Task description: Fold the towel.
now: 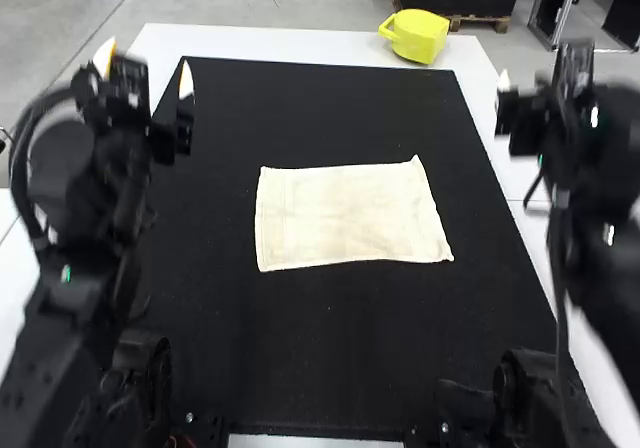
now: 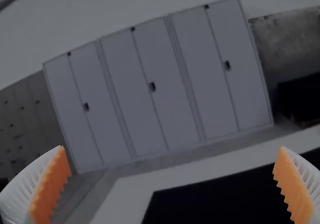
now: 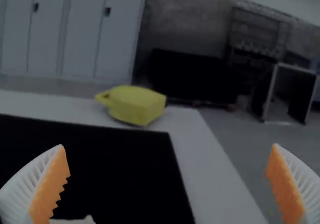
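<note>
Cream cloth towel (image 1: 345, 215) lies flat on the black rectangular mat (image 1: 330, 338) covering most of the white table (image 1: 300, 44), near the mat's middle. Long axis: left to right, roughly parallel to the table's far edge. Short ends face the left and right table edges. Left end nearly straight; right end slants, its far corner drawn to a small point, its near corner reaching farther right. Cannot tell number of layers.

Left gripper (image 1: 146, 68): near the mat's far left corner, apart from towel; jaws spread wide. Right gripper (image 1: 548, 103): by the table's right edge, apart from towel; jaws likewise spread wide.

Yellow angular container with handle (image 1: 420, 36): at the table's far right corner, beyond the mat.
</note>
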Robot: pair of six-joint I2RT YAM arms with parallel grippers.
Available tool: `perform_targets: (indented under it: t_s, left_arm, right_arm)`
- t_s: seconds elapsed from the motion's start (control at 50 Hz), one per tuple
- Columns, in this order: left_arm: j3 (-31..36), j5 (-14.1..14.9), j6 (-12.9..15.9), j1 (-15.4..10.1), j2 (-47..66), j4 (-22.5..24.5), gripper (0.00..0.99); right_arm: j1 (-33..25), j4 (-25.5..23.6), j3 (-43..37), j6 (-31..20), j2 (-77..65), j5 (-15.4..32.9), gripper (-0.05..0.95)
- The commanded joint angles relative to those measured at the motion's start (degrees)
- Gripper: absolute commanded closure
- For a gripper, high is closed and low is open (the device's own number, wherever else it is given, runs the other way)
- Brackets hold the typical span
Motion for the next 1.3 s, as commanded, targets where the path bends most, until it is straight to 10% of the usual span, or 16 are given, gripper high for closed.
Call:
perform_targets:
  t_s: [0.0,0.42,0.86,1.28]
  left_arm:
    - [4.7,1.1,-6.0,0.0,10.7,-1.5,0.044]
    - [18.8,9.4,-13.6,-0.4,50.6,-4.2,0.038]
    - [23.6,14.5,-13.9,-0.4,74.2,-1.8,0.039]
    - [29.1,17.3,-15.8,-3.2,85.7,1.6,0.039]
  right_arm:
    - [-2.5,-1.9,7.9,8.8,10.2,-1.0,0.00]
    - [-6.5,0.5,6.5,11.2,37.2,-2.1,0.00]
    - [-0.3,0.1,8.1,8.7,51.6,-9.6,0.00]
    - [4.3,10.1,10.6,9.3,63.0,-8.1,0.00]
